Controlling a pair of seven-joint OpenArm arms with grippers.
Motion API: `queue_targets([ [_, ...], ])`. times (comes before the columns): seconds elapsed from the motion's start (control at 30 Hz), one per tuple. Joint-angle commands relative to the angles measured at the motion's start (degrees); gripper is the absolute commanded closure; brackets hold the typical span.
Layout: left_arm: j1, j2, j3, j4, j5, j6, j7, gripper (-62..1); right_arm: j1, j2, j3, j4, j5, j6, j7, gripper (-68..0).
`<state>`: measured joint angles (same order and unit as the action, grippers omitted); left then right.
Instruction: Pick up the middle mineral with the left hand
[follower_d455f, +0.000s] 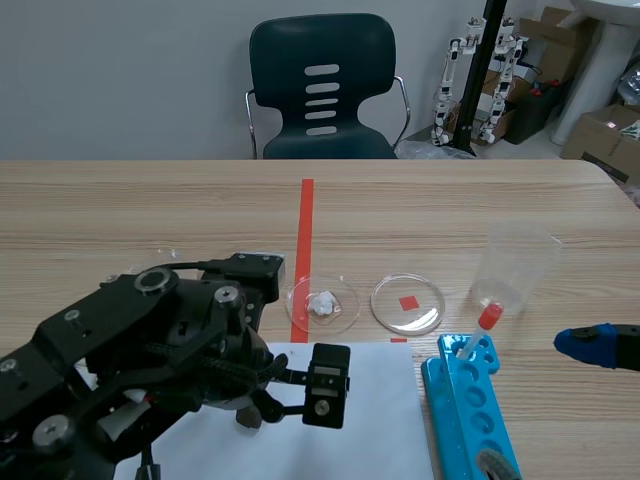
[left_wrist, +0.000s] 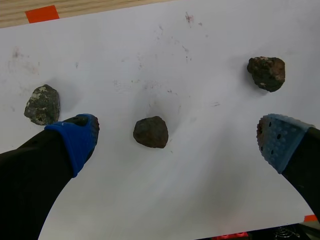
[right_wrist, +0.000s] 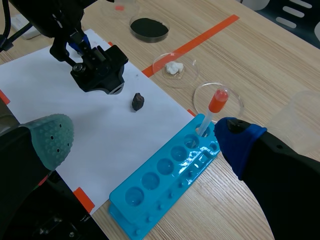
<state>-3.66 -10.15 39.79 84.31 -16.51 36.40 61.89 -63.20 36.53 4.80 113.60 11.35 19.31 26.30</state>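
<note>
Left tool (left_wrist: 177, 142) hung over the paper (left_wrist: 210, 200), fingers apart. Middle mineral (left_wrist: 150, 132) lay between them, off-centre toward one finger, touching neither pad.

The left arm (follower_d455f: 120, 340) is crouching low at the near left, its wrist pointing straight down. The left gripper (left_wrist: 177, 142) is holding its blue-padded fingers (left_wrist: 75, 142) wide apart, gripping nothing. The right arm (follower_d455f: 625, 350) is raised at the right edge. The right gripper (right_wrist: 145, 137) is likewise gaping, its pads (right_wrist: 52, 137) well apart.
</note>
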Motion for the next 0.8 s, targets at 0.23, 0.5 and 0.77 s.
queue_targets([
  [0.23,-0.20,0.92,0.15,-1.53,0.04,0.09,-2.25,-62.3,0.35,-0.02,0.00,0.33,0.42,0.00,0.61,-58.7],
  [0.5,-0.28,0.90,0.15,-1.92,0.02,0.11,-1.31,-62.3,0.35,-0.02,0.00,0.33,0.42,0.00,0.61,-58.7],
  [0.77,-0.33,0.92,-0.07,-3.34,-0.20,1.44,-0.46,-62.3,0.35,-0.02,0.00,0.33,0.42,0.00,0.61,-58.7],
])
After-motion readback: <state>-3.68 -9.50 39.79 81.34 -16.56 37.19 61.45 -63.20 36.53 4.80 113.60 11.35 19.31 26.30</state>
